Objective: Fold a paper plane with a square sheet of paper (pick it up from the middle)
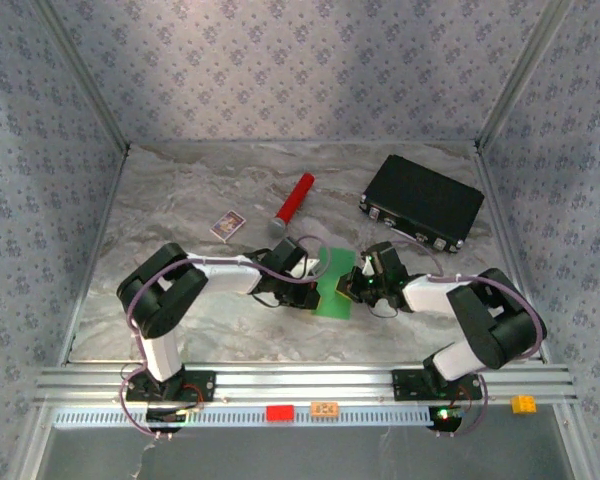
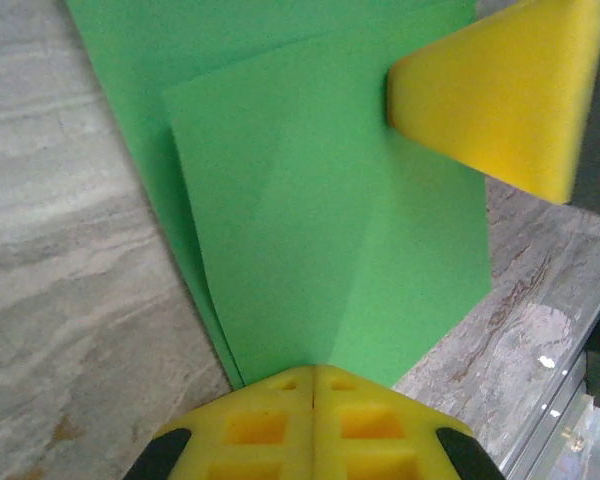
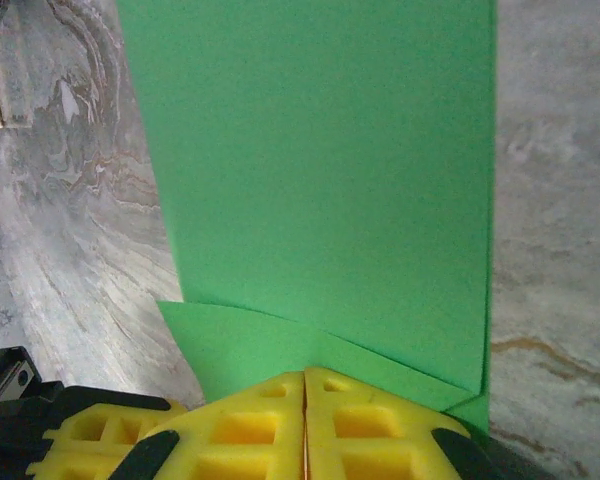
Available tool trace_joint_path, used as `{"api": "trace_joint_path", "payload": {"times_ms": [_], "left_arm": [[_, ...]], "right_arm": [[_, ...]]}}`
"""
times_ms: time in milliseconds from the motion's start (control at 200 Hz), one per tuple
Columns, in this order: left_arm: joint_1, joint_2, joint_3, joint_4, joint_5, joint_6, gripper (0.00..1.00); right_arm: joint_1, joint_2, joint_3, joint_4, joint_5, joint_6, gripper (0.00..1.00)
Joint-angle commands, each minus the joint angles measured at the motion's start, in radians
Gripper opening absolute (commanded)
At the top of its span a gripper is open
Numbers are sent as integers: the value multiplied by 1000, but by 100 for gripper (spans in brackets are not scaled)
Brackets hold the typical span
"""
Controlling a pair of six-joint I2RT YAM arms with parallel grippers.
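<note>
Top view: the green sheet (image 1: 334,288) is at the centre of the frame, in the middle of the marble table (image 1: 180,190), between the two grippers. Bare marble lies open across the left and far parts of the table and in the strip between the sheet and the metal rail (image 1: 300,380) at the bottom. A red cylinder (image 1: 294,201) and a small printed card (image 1: 226,225) lie up and left of the sheet, and a black case (image 1: 422,203) lies at the upper right; all three are apart from the paper. Both arms are bent at the elbow, with forearms reaching inward from the sides. The left gripper (image 1: 315,268) meets the sheet's left edge and the right gripper (image 1: 365,279) meets its right edge.

Left wrist view: the left gripper (image 2: 313,372) is at the bottom centre, its yellow fingers pressed together on the near corner of the green sheet (image 2: 320,220). The paper rises toward the top of the frame in overlapping layers with a faint diagonal crease. A finger of the right gripper (image 2: 495,95) touches the sheet's edge at the upper right. Table surface shows on the left and lower right.

Right wrist view: the right gripper (image 3: 305,376) is at the bottom centre, clenched on the green sheet (image 3: 320,170). A folded flap lies just above the fingers. The sheet's right edge runs straight up the frame, and there is open marble on both sides.
</note>
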Motion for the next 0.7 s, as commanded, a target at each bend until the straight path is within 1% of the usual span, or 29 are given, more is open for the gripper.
{"api": "trace_joint_path", "payload": {"times_ms": [0,120,180,280,325,460,555,695], "left_arm": [[2,24,-24,-31,-14,0,0],[3,30,-23,-35,-19,-5,0],[3,33,-20,-38,-21,-5,0],[3,32,-18,-43,-27,-6,0],[3,30,-20,-45,-29,-7,0],[2,26,-21,-51,-34,-9,0],[3,27,-21,-53,-35,-9,0],[2,34,-20,-52,-29,-9,0]], "right_arm": [[14,-51,30,-47,12,-20,11],[54,-64,30,-55,24,-4,12],[92,-58,33,-42,32,5,12],[134,-14,48,-74,50,9,11],[140,9,40,-58,53,17,11],[139,57,18,-39,46,32,10],[118,40,9,-66,59,17,10],[61,9,3,-86,58,-7,10]]}}
